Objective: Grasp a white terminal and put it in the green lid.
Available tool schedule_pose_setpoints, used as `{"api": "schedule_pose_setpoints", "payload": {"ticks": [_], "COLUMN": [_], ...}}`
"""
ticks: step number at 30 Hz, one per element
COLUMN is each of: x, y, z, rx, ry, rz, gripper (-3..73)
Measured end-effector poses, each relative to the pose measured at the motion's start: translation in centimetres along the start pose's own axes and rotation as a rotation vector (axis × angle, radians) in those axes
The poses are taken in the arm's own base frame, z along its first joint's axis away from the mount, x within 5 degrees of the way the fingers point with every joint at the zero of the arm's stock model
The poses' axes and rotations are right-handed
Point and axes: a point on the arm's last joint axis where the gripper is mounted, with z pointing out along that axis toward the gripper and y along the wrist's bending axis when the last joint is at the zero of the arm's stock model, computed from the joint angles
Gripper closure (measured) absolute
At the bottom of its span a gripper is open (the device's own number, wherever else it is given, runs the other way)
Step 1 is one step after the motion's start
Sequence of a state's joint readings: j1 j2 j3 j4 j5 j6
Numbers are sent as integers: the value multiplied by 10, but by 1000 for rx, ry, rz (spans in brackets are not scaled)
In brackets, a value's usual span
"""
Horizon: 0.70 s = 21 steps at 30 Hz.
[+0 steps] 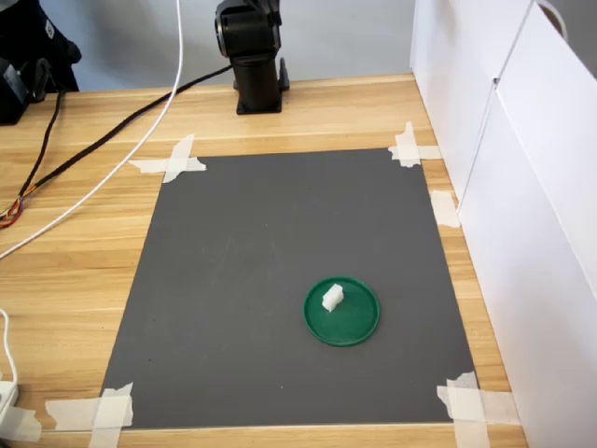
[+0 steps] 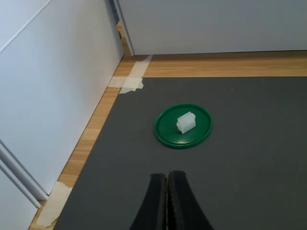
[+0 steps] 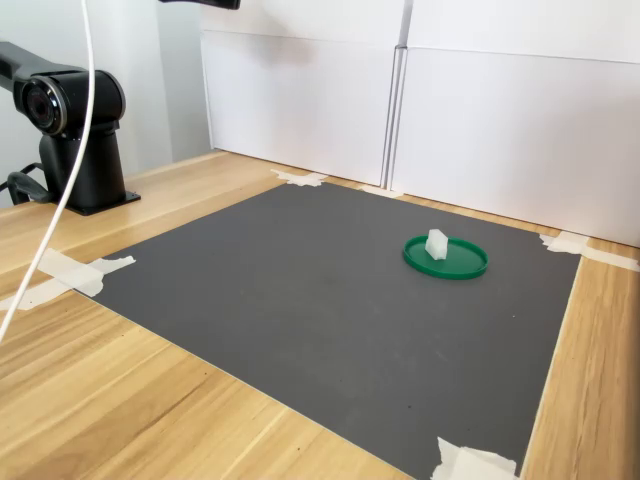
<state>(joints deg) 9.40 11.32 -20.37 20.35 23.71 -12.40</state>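
The white terminal (image 1: pixel 332 298) (image 2: pixel 186 122) (image 3: pixel 436 244) lies inside the green lid (image 1: pixel 355 323) (image 2: pixel 165 132) (image 3: pixel 463 263), which rests flat on the dark grey mat (image 1: pixel 280 271) (image 2: pixel 249 158) (image 3: pixel 320 280). The wrist view shows my gripper (image 2: pixel 167 201): its two black fingers are pressed together, shut with nothing between them, raised above the mat and well back from the lid. In both exterior views the arm's black base (image 1: pixel 252 51) (image 3: pixel 75 125) shows, at the far edge of the table.
White panels (image 1: pixel 522 187) (image 2: pixel 53 81) (image 3: pixel 450 110) wall off one side of the mat, close to the lid. White tape pieces (image 1: pixel 173 161) (image 3: pixel 470 462) hold the mat's corners. Black and white cables (image 1: pixel 103 140) run over the wooden table (image 1: pixel 75 280) beside the base.
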Motion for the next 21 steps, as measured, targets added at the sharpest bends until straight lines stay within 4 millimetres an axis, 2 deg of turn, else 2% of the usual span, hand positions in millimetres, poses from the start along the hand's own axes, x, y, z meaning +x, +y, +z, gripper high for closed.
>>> {"api": "schedule_pose_setpoints", "payload": {"ticks": [6, 11, 17, 21], "x": [25, 40, 57, 57], "y": [-6, -13, -16, -21], "z": [3, 7, 12, 12], "rx": [28, 88, 92, 172], "ry": [22, 69, 88, 82], "rz": [-33, -173, -104, -91], "gripper": [716, 716, 716, 716]}}
